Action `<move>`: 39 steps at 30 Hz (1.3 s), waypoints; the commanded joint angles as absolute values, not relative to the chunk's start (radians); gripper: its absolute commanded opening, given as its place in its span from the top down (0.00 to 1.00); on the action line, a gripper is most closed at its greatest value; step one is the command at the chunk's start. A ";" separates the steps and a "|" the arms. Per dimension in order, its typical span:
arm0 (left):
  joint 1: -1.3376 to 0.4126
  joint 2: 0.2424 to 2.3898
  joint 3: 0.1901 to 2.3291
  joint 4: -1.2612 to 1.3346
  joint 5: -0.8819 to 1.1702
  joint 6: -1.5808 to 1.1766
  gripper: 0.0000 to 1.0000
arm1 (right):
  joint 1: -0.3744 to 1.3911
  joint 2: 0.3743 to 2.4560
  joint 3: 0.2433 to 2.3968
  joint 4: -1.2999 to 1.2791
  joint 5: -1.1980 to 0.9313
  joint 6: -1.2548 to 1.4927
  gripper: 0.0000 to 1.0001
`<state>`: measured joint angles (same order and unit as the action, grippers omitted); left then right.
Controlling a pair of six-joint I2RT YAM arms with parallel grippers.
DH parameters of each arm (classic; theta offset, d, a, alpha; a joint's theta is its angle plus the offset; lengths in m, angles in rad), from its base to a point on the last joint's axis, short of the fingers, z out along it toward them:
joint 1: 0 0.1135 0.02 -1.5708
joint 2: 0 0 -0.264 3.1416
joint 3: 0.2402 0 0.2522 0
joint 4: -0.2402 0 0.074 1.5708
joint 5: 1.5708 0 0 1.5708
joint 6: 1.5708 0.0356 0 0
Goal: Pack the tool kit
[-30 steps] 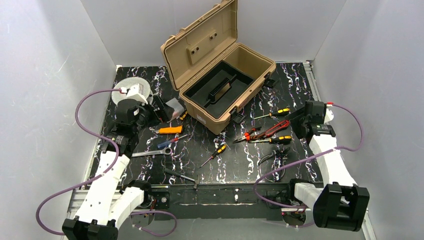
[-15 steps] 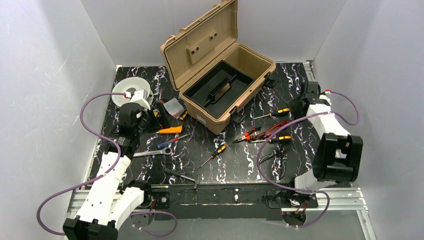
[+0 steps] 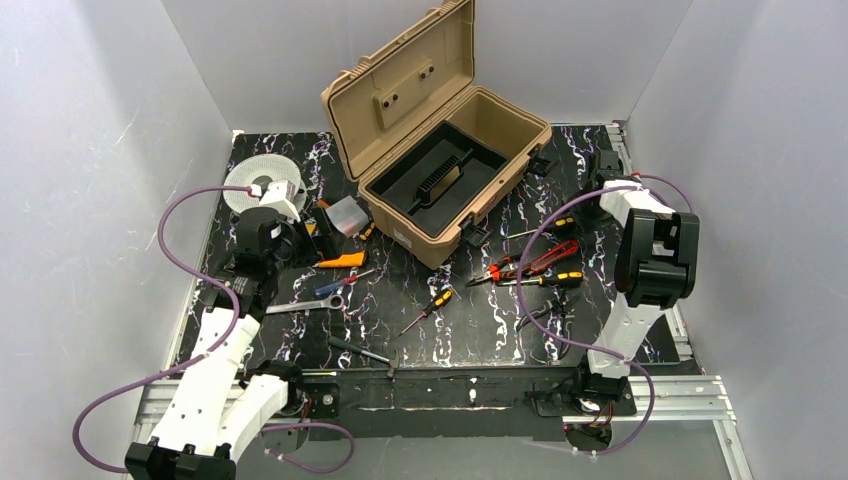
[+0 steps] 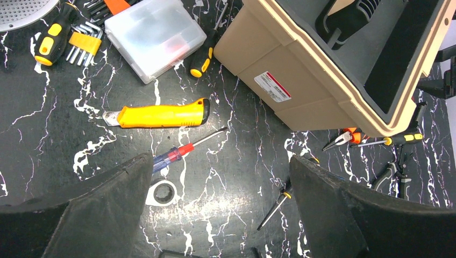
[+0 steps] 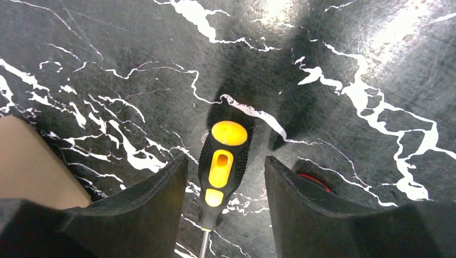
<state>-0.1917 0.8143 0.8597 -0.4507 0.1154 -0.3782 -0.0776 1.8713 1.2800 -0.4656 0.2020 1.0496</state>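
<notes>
The right gripper (image 5: pixel 226 171) stood partly open, its two black fingers straddling the yellow-and-black handle of a screwdriver (image 5: pixel 227 137). A sliver of dark table showed on either side of the handle, so nothing was clamped yet. Over the last second the right arm had reared up from a low, stretched pose into a tall folded one. That brought the wrist down over this screwdriver on the right side of the table. It read as the end of an approach, with closing and lifting probably the next call.

The left gripper (image 4: pixel 220 161) hung wide open and empty above a red-and-blue screwdriver (image 4: pixel 173 155) and the ring of a wrench (image 4: pixel 161 192). A yellow utility knife (image 4: pixel 161 114) lay just beyond them. The left arm had shifted only slightly in that second.

The tan toolbox (image 3: pixel 412 228) sat at the back of the table, lid thrown open. Its black inner tray (image 3: pixel 470 150) showed no tool in it from above. The red-handled pliers (image 3: pixel 532 262) and the other screwdrivers lay loose on the marbled surface in front of the box. By that measure, the packing looked barely begun.
</notes>
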 commanded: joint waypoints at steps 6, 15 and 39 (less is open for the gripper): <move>-0.186 0.802 0.889 -0.463 0.115 -0.355 0.02 | -0.082 1.922 1.326 -0.488 0.189 1.052 0.62; -0.186 0.811 0.887 -0.452 0.137 -0.352 0.02 | -0.099 1.589 1.172 -0.364 0.227 0.881 0.99; -0.176 0.809 0.884 -0.445 0.166 -0.340 0.02 | 0.153 1.299 1.271 0.269 0.261 0.294 0.99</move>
